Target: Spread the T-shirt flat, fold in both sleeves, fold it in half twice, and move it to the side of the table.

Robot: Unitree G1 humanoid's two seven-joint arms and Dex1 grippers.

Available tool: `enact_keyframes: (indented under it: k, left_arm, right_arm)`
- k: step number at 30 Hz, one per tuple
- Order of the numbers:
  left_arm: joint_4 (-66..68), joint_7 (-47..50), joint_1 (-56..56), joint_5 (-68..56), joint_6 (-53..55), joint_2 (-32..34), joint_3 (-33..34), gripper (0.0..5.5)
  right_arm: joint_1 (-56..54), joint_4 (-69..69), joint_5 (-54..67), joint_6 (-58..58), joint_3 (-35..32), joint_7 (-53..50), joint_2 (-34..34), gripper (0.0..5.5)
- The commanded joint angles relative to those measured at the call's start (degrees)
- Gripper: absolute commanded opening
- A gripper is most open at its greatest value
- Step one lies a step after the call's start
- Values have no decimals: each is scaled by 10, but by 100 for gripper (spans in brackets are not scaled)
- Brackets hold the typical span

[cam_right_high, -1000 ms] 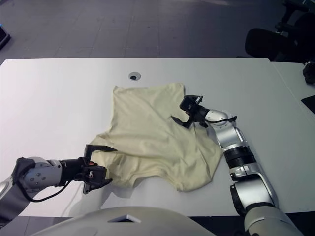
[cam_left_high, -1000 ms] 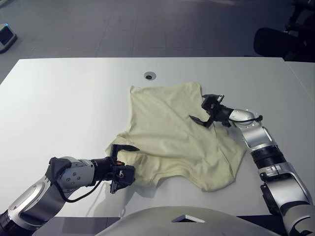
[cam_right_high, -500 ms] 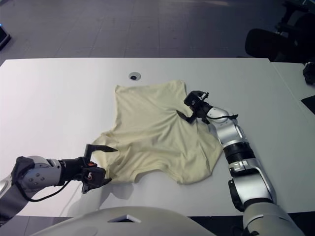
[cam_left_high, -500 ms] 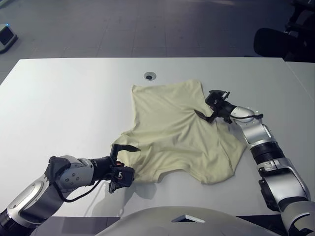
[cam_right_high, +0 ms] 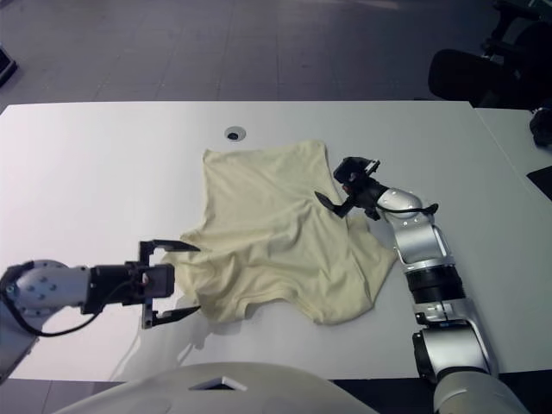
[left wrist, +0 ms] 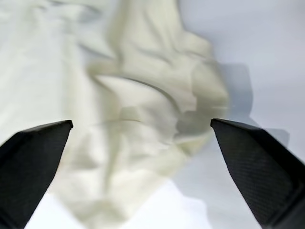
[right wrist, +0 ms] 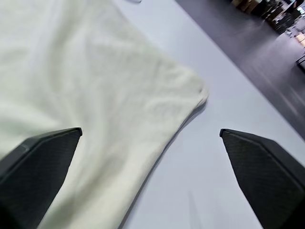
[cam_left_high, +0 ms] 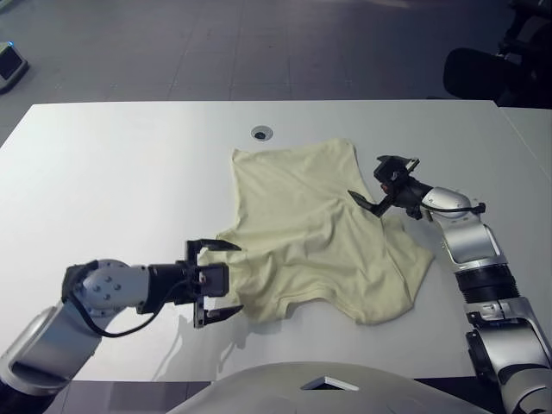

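Showing the rumpled T-shirt (cam_left_high: 302, 228) mid-counter (cam_left_high: 129, 172) after both arms rose slightly: left gripper (cam_left_high: 235, 278), jaws open, backed off the 7 o'clock sleeve; right gripper (cam_left_high: 380, 183), jaws open, at the 2 o'clock edge; spreading judged unfinished.

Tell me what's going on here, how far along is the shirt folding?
The robot is working on a pale yellow T-shirt that lies rumpled on the white table. The left gripper sits at the shirt's bunched near-left edge, fingers open on either side of the cloth and not pinching it. The right gripper is at the shirt's right side, near its far corner, fingers open too. The shirt is not yet spread flat and no fold has been made.
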Motion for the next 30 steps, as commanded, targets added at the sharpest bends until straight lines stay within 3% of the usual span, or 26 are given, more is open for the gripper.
enact_keyframes:
  k: [1,6,12,21,30]
  left_arm:
    - [39,13,-56,32,-9,5,-14,538]
    - [230,81,-219,136,-68,-101,-123,538]
    - [486,123,-360,178,-158,-215,-174,538]
    - [790,117,-465,253,-302,-257,-233,538]
    - [1042,239,-575,289,-404,-317,-230,538]
  right_arm:
    - [11,-56,9,30,1,2,7,540]
    - [73,-179,22,78,9,4,12,540]
    - [127,-281,43,122,1,25,-15,540]
    - [105,-324,58,153,-9,37,-38,540]
    - [89,-351,72,177,-3,43,-46,540]
